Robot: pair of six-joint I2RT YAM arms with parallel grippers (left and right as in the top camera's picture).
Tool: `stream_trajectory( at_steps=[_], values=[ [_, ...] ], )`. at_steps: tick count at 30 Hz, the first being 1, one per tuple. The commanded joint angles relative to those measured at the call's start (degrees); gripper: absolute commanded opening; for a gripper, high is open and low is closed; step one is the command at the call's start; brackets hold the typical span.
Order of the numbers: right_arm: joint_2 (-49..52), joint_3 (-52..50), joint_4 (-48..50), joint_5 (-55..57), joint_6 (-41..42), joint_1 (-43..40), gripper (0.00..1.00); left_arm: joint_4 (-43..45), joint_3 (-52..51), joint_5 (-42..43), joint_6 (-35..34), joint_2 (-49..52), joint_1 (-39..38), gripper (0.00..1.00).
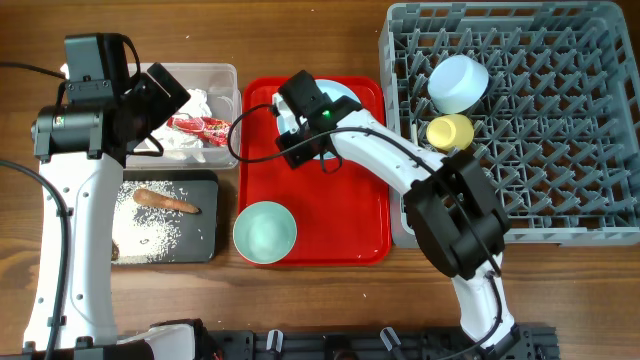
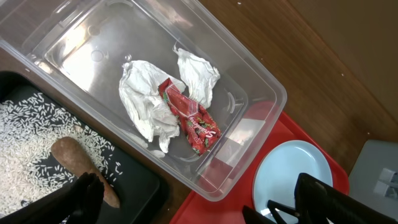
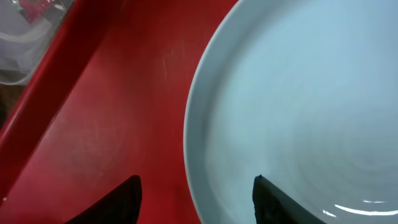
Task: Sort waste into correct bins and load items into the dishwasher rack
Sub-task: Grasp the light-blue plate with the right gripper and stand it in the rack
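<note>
The pale blue plate (image 1: 340,92) lies at the back of the red tray (image 1: 350,215). My right gripper (image 1: 300,118) is open low over the plate's left rim, one finger over the tray (image 3: 112,124), the other over the plate (image 3: 298,112), its jaws (image 3: 196,199) empty. My left gripper (image 1: 165,95) hovers open and empty (image 2: 199,208) above the clear tub (image 1: 225,75). The tub holds white napkins (image 2: 146,99) and the red wrapper (image 2: 189,115). The black tray (image 1: 205,245) holds rice (image 2: 25,137) and the brown sausage (image 1: 165,201). The mint-green bowl (image 1: 265,232) sits at the tray's front. The spoon is out of view.
The grey dishwasher rack (image 1: 540,190) fills the right side and holds the pale blue bowl (image 1: 458,82) and the yellow cup (image 1: 449,130) near its left wall. The right arm stretches across the red tray's right half and the rack's near-left corner.
</note>
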Motion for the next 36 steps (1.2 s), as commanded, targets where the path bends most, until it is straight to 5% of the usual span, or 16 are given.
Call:
stream_trajectory(
  at_steps=[1, 5, 8, 12, 15, 20, 24, 28, 36],
  values=[
    [0.92, 0.09, 0.11, 0.81, -1.31, 0.02, 0.53, 0.15, 0.07, -0.94, 0.26, -0.17, 0.26, 1.0],
    [2.54, 0.04, -1.79, 0.81, -1.38, 0.02, 0.34, 0.13, 0.07, -0.94, 0.28, -0.17, 0.26, 1.0],
    [2.6, 0.11, -2.19, 0.79, -1.29, 0.02, 0.04, 0.13, 0.07, -0.94, 0.28, -0.17, 0.26, 1.0],
    [-5.64, 0.22, -3.63, -0.11, -1.22, 0.0, 0.04, 0.13, 0.07, -0.94, 0.28, -0.17, 0.26, 1.0],
    [-21.46, 0.22, -3.63, -5.99, -0.28, -2.34, 0.04, 0.13, 0.07, -0.94, 0.26, -0.17, 0.26, 1.0],
    [-35.78, 0.22, -3.89, -28.41, 6.1, -23.06, 0.04, 0.15, 0.07, -0.94, 0.28, -0.17, 0.26, 1.0],
    [-29.86, -0.02, -2.58, -51.54, 10.23, -40.96, 0.04, 0.13, 0.07, -0.94, 0.26, -0.17, 0.26, 1.0],
    [-20.94, -0.02, 7.87, -66.69, 20.57, -46.49, 0.04, 0.13, 0.07, -0.94, 0.28, -0.17, 0.26, 1.0],
    [-14.32, -0.02, 18.88, -58.45, 44.35, -47.41, 0.04, 0.13, 0.07, -0.94, 0.26, -0.17, 0.26, 1.0]
  ],
)
